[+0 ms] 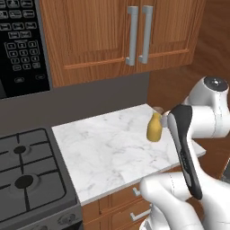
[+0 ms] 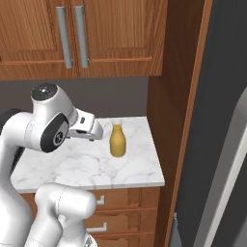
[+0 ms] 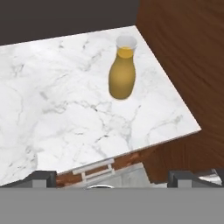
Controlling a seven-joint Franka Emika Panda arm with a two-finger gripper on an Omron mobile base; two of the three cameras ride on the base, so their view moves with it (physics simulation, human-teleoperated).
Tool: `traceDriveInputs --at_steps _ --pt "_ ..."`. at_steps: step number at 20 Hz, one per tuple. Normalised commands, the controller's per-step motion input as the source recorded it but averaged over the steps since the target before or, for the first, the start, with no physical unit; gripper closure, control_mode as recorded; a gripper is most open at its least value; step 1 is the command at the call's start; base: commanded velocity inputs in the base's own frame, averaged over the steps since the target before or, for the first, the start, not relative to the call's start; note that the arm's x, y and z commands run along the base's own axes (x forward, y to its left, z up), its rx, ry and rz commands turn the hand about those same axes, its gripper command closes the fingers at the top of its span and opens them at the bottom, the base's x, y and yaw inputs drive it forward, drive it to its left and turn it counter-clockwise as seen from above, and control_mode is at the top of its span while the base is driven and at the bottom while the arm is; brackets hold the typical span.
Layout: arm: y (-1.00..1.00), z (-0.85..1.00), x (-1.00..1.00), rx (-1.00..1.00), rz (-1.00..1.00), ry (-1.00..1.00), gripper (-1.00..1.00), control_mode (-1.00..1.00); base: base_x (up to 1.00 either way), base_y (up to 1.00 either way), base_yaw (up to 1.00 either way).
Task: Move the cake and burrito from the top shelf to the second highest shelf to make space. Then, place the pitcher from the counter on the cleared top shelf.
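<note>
The pitcher [image 1: 154,128] [image 2: 117,141] [image 3: 122,74] stands upright on the marbled counter [image 1: 108,148] [image 2: 87,166] [image 3: 65,105], near its back right corner beside the wooden side panel. It holds yellow-orange liquid under a pale rim. My gripper [image 3: 113,177] hovers above the counter's front edge, open, its two dark tips wide apart with nothing between them. The pitcher lies ahead of it and well apart. The white hand [image 2: 89,129] hangs to the left of the pitcher. The cake, the burrito and the fridge shelves are out of view.
A black gas stove [image 1: 27,175] adjoins the counter on the left, under a microwave [image 1: 20,45]. Wooden wall cabinets [image 1: 121,36] [image 2: 82,34] hang above. A tall wood panel [image 2: 173,120] and the dark grey fridge front [image 2: 219,120] stand right of the counter. Drawers [image 3: 94,168] sit below.
</note>
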Motion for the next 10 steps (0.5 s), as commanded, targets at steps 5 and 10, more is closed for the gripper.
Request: traceDriveInputs --at_steps 5,10 --pt "0.0 -0.2 0.49 0.0 -0.12 -0.02 -1.0 -1.0 0.0 0.0 0.0" --pt "0.0 -0.31 0.52 0.0 -0.07 -0.02 -1.0 -1.0 0.0 0.0 0.0"
